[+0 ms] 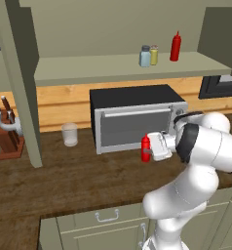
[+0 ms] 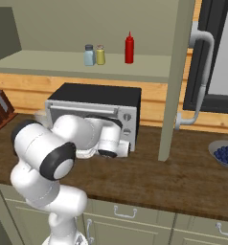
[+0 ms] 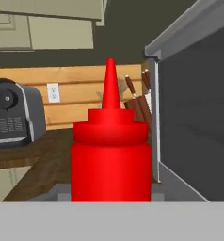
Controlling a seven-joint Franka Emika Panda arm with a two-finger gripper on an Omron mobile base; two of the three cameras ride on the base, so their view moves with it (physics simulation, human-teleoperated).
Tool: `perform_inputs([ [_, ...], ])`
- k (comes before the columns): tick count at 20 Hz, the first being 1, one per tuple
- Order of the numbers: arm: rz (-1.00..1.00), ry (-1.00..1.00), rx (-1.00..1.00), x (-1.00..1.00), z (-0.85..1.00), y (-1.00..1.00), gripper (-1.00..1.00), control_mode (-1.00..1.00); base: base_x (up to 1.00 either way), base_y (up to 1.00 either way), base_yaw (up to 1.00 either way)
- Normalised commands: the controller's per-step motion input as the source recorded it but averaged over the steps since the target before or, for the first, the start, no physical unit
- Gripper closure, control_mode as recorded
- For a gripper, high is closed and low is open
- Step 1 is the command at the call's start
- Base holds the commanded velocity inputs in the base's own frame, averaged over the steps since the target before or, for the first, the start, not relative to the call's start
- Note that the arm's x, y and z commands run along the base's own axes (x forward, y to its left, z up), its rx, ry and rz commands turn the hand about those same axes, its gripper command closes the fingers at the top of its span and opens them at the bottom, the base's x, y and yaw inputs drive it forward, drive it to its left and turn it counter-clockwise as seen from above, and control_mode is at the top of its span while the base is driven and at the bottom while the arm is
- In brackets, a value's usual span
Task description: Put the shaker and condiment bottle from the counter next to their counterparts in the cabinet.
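Closed around the condiment bottle [image 1: 145,148], the gripper [image 1: 152,148] holds it upright in front of the microwave [image 1: 137,117], above the counter [image 1: 64,180]. From the left base view the arm rises from the lower right, bends at a dark joint near the microwave's right end, and the hand reaches sideways toward the left, level with the microwave door. In the hand view the condiment bottle [image 3: 111,155] stands very close, its pointed nozzle up, with the microwave's grey side [image 3: 198,117] to its right and a knife block [image 3: 140,101] behind it.

On the shelf of the cabinet [image 1: 132,66] the shaker [image 1: 145,56] stands just beside the yellowish shaker [image 1: 154,55], and a second red bottle [image 1: 175,47] stands near them to the right. A clear glass [image 1: 69,134] stands on the counter left of the microwave. A bowl of blueberries [image 2: 226,153] lies at the right in the right base view.
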Motion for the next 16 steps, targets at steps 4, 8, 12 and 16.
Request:
perform_inputs([
  [4,-0.06,0.00,0.00,-0.13,0.21,0.00,1.00,-1.00,0.00,0.00,0.00],
  [8,-0.06,0.00,0.00,-0.22,0.18,-0.01,1.00,-1.00,0.00,0.00,0.00],
  [12,-0.06,0.00,0.00,-0.28,0.16,-0.01,1.00,-1.00,0.00,0.00,0.00],
  [16,-0.05,-0.01,0.00,-0.32,0.14,-0.01,1.00,-1.00,0.00,0.00,0.00],
])
